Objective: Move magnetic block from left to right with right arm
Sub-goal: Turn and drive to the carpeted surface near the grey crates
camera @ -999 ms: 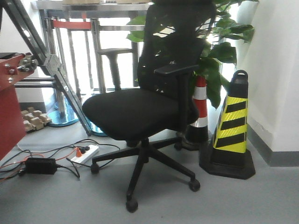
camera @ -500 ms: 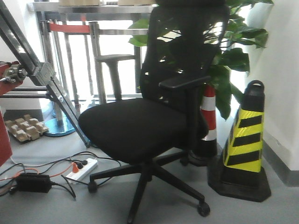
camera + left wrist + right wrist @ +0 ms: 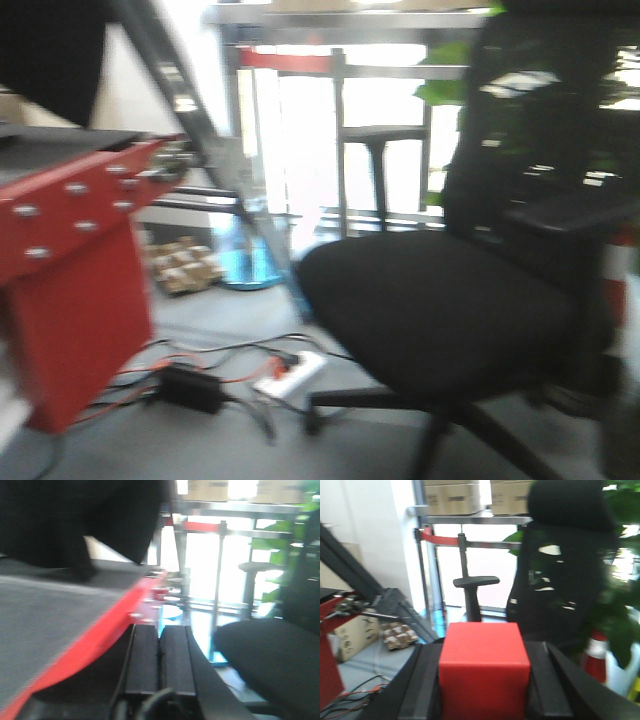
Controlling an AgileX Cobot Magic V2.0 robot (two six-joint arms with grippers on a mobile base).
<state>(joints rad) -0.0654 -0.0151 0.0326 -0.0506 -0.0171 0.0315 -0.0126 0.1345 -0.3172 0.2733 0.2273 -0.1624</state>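
The magnetic block (image 3: pixel 483 665), a plain bright-red cube, fills the lower middle of the right wrist view. My right gripper (image 3: pixel 484 647) is shut on it, with a black finger (image 3: pixel 425 680) pressed to each side. The block hangs in the air, facing the room. My left gripper (image 3: pixel 160 630) is shut with nothing in it, its two black fingers (image 3: pixel 144 660) lying side by side. It sits just right of the red table edge (image 3: pixel 100 635). Neither gripper shows in the front view.
A black office chair (image 3: pixel 440 310) stands ahead on the right. A red table frame (image 3: pixel 70 260) fills the left, and a power strip (image 3: pixel 290 373) and cables lie on the floor between them. A striped cone (image 3: pixel 595 660) and a plant (image 3: pixel 620 605) are behind the chair.
The front view has swung. The chair now sits further right, the red table frame looms large at the left, and the picture is blurred by motion.
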